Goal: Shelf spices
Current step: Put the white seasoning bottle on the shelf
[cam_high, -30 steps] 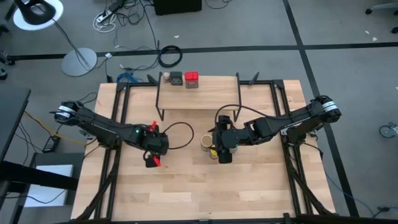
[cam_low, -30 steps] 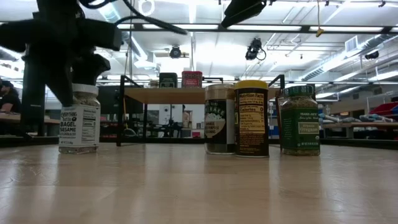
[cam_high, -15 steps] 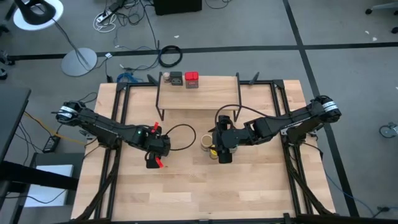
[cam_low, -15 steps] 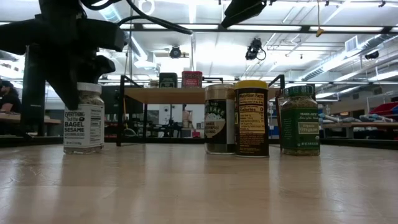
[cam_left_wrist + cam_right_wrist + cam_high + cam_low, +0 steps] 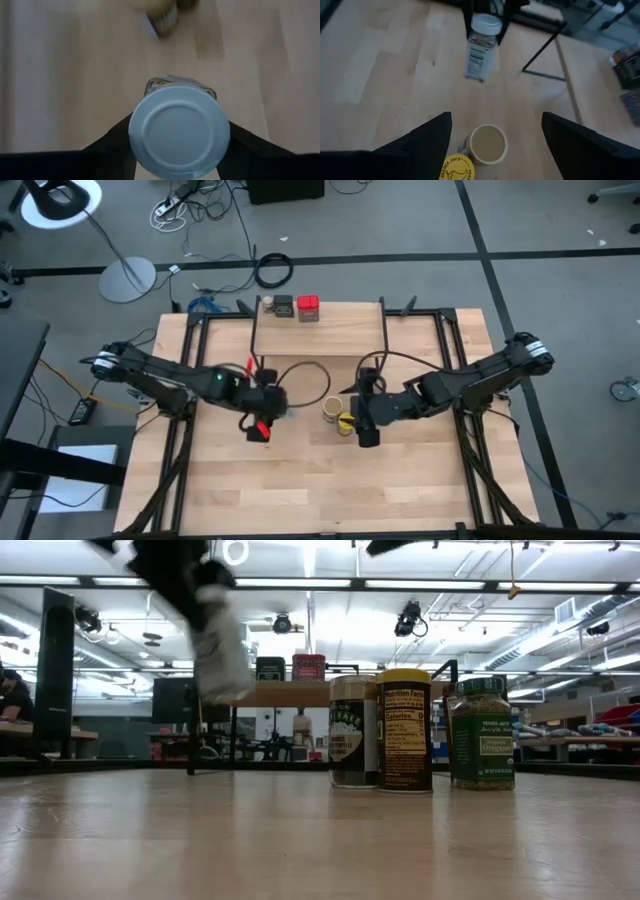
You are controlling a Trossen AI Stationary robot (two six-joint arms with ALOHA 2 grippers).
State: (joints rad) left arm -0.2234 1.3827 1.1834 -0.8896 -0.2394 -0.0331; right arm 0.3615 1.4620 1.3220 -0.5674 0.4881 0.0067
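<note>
left gripper (image 5: pixel 262 423) clamped on white-lidded jar (image 5: pixel 179 131), jar lifted clear of table (image 5: pixel 300 490), blurred in low view. right gripper (image 5: pixel 492 131) fingers apart, empty, above tan-capped jar (image 5: pixel 488 144) and yellow-lidded jar (image 5: pixel 456 168). shelf (image 5: pixel 320 330) at far side; dark tin (image 5: pixel 282 306), red tin (image 5: pixel 308 308) on its top board. green jar (image 5: pixel 481 732) stands beside yellow-lidded one in low view.

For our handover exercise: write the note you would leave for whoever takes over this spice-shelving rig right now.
Left gripper: shut on the white-lidded clear glass jar, lifted off the table.
Right gripper: open, empty, above the tan-capped jar and yellow-lidded jar.
Done: red tin and dark tin stand on the light wooden shelf.
Left: shelve the held jar, then those two and the green-labelled jar, all still on the table.
</note>
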